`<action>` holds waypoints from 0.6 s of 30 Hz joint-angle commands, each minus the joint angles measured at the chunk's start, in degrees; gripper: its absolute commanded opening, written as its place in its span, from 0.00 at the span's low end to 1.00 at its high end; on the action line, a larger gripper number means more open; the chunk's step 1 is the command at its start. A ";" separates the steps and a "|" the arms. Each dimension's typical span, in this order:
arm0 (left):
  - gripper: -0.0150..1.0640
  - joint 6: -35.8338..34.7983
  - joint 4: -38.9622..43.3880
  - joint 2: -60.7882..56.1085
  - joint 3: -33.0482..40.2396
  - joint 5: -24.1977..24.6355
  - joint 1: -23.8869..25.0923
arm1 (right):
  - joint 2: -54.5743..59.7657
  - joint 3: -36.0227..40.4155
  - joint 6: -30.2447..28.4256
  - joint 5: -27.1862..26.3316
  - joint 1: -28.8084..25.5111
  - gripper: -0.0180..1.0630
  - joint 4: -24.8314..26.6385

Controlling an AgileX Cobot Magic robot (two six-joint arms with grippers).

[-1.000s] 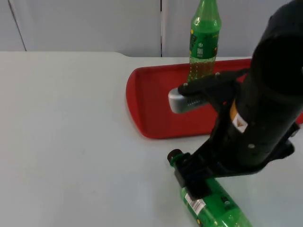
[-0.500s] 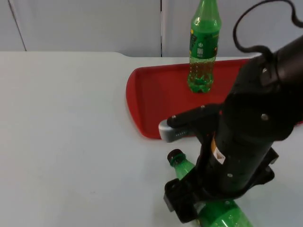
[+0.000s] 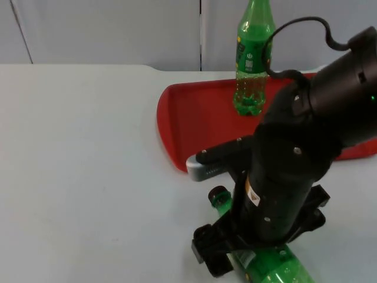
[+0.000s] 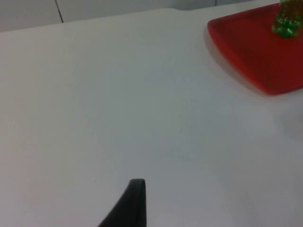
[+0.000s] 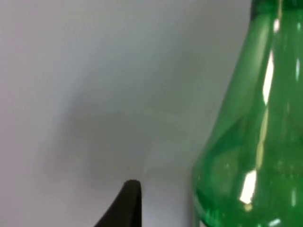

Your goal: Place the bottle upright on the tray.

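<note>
A green bottle [image 3: 275, 268] with a black cap [image 3: 219, 196] lies on its side on the white table, in front of the red tray [image 3: 188, 127]. My right gripper [image 3: 234, 254] is low over the bottle's shoulder, open, with one finger [image 3: 206, 259] on the bottle's left side. The right wrist view has the green shoulder [image 5: 246, 142] very close, a gap away from a black fingertip [image 5: 127, 203]. A second green bottle [image 3: 253, 59] stands upright at the tray's back edge. My left arm waits apart; its fingertip [image 4: 132, 203] hangs over bare table.
The tray [image 4: 255, 52] lies at the table's far right by the grey partition wall [image 3: 106, 29]. My right arm's bulk covers the tray's front right part. White table stretches to the left of the tray and the lying bottle.
My right arm has swung down and toward the table's front, off the tray, lowering its gripper over the lying bottle's shoulder. The bottle has not moved.
</note>
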 commanded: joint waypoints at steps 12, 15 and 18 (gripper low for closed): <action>0.99 0.04 -0.28 -0.28 0.18 -0.07 -0.28 | 0.51 -0.99 -0.16 2.74 -0.41 0.40 0.31; 0.99 0.04 -0.28 -0.28 0.18 -0.07 -0.28 | 0.51 -0.99 -0.16 2.74 -0.41 0.19 0.19; 0.99 0.04 -0.28 -0.28 0.18 -0.07 -0.28 | 0.51 -0.99 -0.16 2.15 -0.41 0.02 -0.06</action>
